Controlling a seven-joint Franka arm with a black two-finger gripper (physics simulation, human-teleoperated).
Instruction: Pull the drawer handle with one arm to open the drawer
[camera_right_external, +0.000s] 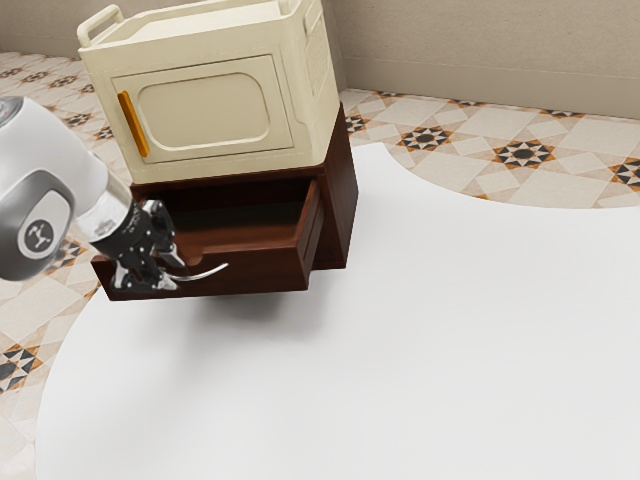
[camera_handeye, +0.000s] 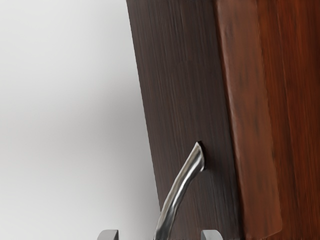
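Observation:
My gripper (camera_right_external: 176, 271) is at the front of the dark red-brown drawer (camera_right_external: 240, 277), over the left part of its curved silver handle (camera_right_external: 208, 272). The drawer stands well out of its cabinet (camera_right_external: 337, 215), its inside visible from above. In the wrist view, the tips of my gripper (camera_handeye: 160, 235) stand wide apart, with the metal handle (camera_handeye: 182, 182) passing between them, nearer neither tip's surface than a visible gap. One end of the handle meets the dark drawer front (camera_handeye: 182, 90). The handle's other end is hidden.
A cream box (camera_right_external: 205, 110) with an orange door handle (camera_right_external: 133, 124) sits on top of the cabinet. The white tabletop (camera_right_external: 430, 350) spreads in front of the drawer and toward the exterior view's right. Patterned floor tiles (camera_right_external: 480, 150) lie beyond it.

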